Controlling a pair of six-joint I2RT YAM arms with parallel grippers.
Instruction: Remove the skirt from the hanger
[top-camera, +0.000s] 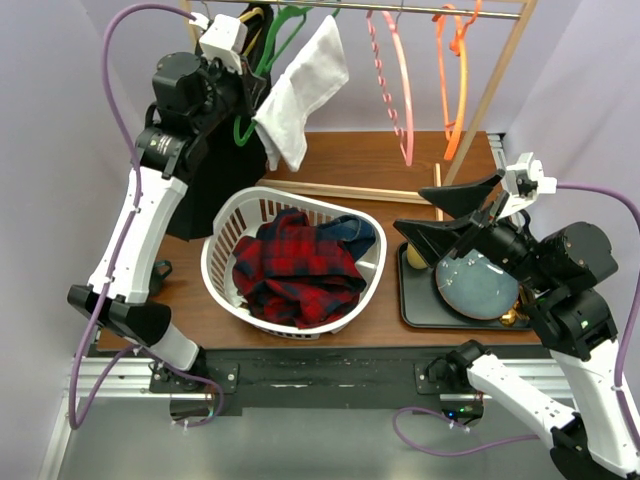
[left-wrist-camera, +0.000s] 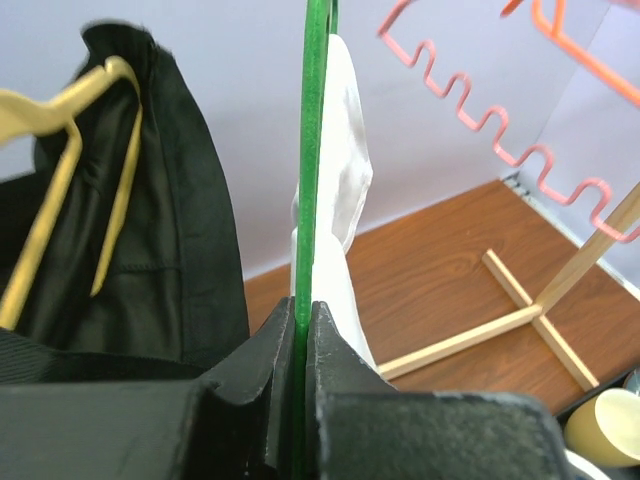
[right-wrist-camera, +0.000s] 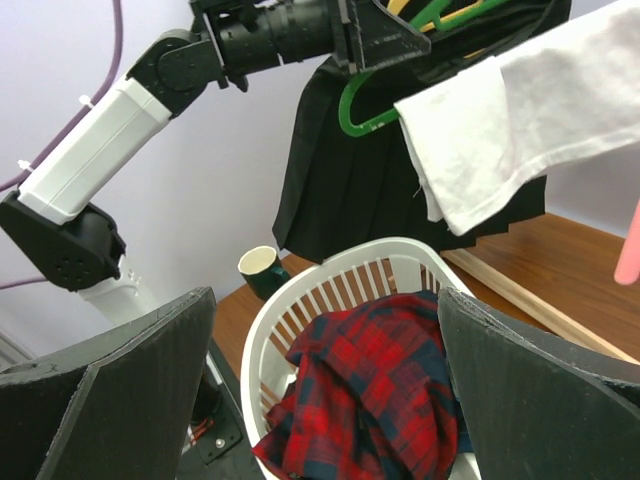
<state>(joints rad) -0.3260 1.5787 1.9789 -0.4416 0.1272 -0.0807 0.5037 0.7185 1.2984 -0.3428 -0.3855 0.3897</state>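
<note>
A white garment hangs over a green hanger on the rail at the back. My left gripper is shut on that green hanger, its jaws pinching the thin green bar at the gripper's tips. The white garment drapes just right of the bar. A black pleated garment hangs on a yellow hanger to the left, behind the arm. My right gripper is wide open and empty, high above the basket's right side, facing the white garment.
A white laundry basket holds red plaid cloth. A black tray with a blue bowl lies at the right. Pink and orange empty hangers hang on the wooden rack. A green mug stands left of the basket.
</note>
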